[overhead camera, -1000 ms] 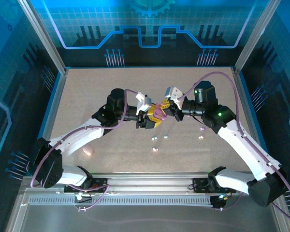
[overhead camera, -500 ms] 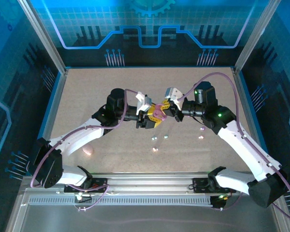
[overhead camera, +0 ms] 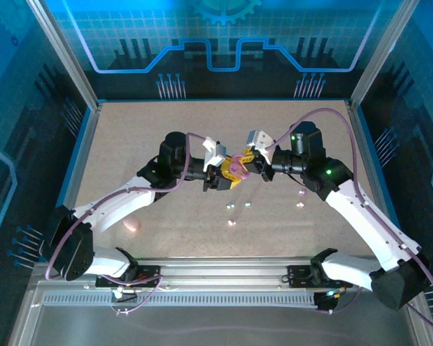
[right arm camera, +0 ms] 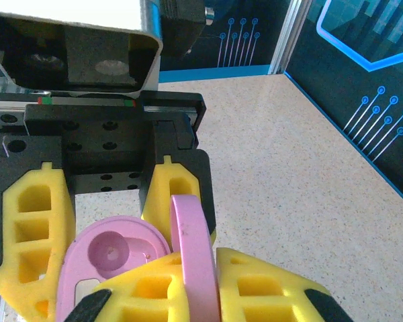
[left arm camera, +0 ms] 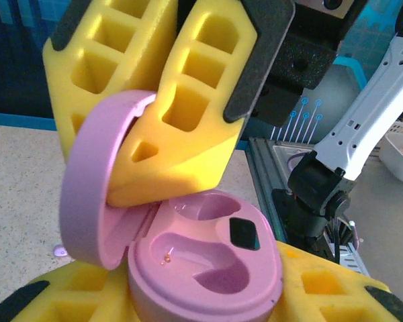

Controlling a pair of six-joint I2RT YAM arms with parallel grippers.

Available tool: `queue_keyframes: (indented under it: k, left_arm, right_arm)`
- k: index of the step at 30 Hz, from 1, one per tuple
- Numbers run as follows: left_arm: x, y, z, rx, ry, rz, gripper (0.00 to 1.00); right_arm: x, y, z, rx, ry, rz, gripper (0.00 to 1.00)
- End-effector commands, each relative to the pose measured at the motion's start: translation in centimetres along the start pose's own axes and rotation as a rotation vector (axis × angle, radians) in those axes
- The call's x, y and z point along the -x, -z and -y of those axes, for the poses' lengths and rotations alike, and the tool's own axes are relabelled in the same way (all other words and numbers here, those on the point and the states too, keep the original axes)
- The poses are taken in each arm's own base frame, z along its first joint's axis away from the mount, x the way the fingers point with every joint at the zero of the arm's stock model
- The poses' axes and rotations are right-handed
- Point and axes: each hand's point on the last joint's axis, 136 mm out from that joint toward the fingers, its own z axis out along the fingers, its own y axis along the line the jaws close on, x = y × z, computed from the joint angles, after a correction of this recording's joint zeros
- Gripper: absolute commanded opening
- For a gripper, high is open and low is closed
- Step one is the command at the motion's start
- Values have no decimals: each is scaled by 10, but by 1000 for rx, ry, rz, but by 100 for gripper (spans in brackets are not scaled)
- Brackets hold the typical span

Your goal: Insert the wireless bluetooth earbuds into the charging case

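The left jaws grasp the open charging case (left arm camera: pixel 208 261), the right jaws clench its lid (right arm camera: pixel 191 255), mid-tabletop (overhead camera: pixel 130 130), well clear of edges; earbuds (overhead camera: pixel 231 207) lie nearer.

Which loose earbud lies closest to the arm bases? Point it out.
The earbud lowest in the top view, just below the middle pair; all others lie farther up the table.

"What colour is the charging case (left arm camera: pixel 208 268)?"
"Mauve-pink (lid and base alike), with one black patch inside."
"And the fingers (left arm camera: pixel 195 100)?"
"Yellow, backed in black. The table (overhead camera: pixel 130 137) is speckled beige, the earbuds (overhead camera: pixel 231 207) pale whitish-green or pinkish, the walls (overhead camera: pixel 274 29) blue with circuit lines."
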Motion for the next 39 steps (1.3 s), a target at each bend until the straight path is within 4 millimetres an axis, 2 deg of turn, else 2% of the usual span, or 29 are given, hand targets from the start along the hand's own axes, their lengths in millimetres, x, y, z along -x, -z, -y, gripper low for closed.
queue_keyframes:
  k: [1,4,6,9,14,17,19,21,22,25,27,32,35,39]
  left_arm:
    - [12,-2,1,-15,-26,16,30]
    - [11,-2,1,-11,-29,17,28]
    - [10,-1,-1,4,-32,19,28]
    - [6,1,-8,65,-38,18,26]
    - [1,7,-20,165,-53,23,26]
    - [1,11,-24,210,-68,37,26]
    - [1,14,-28,248,-78,54,26]
    - [1,17,-28,267,-82,73,26]
    - [3,19,-28,277,-86,84,26]
    - [3,22,-25,285,-90,96,26]
    - [1,24,-26,297,-88,98,26]
    - [0,26,-23,301,-90,100,26]
    - [1,27,-22,302,-95,103,26]
    - [-2,28,-22,305,-95,97,26]
  right_arm:
    - [9,3,-8,18,18,33,16]
    - [10,4,-4,-5,-8,27,24]
    - [13,7,1,-33,-49,22,39]
    - [26,21,12,-83,-170,37,55]
    - [48,63,35,-175,-441,122,65]
    - [36,86,56,-272,-614,140,68]
    - [6,95,73,-353,-764,97,67]
    - [-39,97,88,-446,-914,6,64]
    - [-71,97,94,-503,-1023,-70,62]
    - [-140,93,101,-583,-1203,-240,57]
    - [-180,86,101,-610,-1264,-370,53]
    - [-237,61,104,-567,-1321,-574,49]
    - [-261,51,112,-590,-1310,-671,48]
    - [-283,44,124,-613,-1292,-749,47]
